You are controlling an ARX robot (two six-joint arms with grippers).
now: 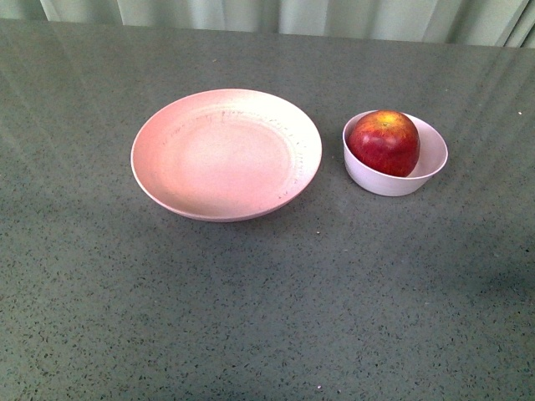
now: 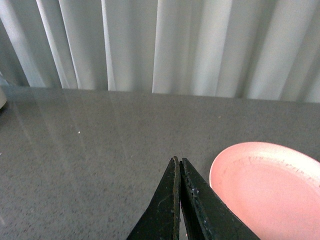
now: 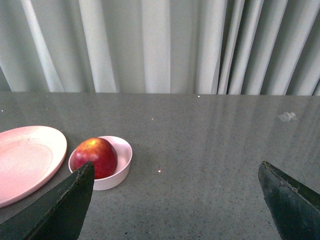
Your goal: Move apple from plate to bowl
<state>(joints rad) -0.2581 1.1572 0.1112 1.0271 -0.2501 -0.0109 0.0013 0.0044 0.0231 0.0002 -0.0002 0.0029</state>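
The dark-red apple (image 1: 384,142) with a yellow-orange patch sits inside the small pale bowl (image 1: 430,167), right of the wide salmon-pink plate (image 1: 226,154), which holds nothing. No gripper shows in the front view. In the right wrist view my right gripper (image 3: 176,172) is open and empty, well back from the bowl (image 3: 122,162) and the apple (image 3: 94,157); the plate (image 3: 27,160) lies beside them. In the left wrist view my left gripper (image 2: 178,161) is shut and empty over the table, beside the plate's rim (image 2: 216,167).
The grey speckled table (image 1: 267,301) stretches all around the dishes. Pale curtains (image 1: 276,17) hang behind its far edge. A small pale scrap (image 3: 286,116) lies on the table in the right wrist view.
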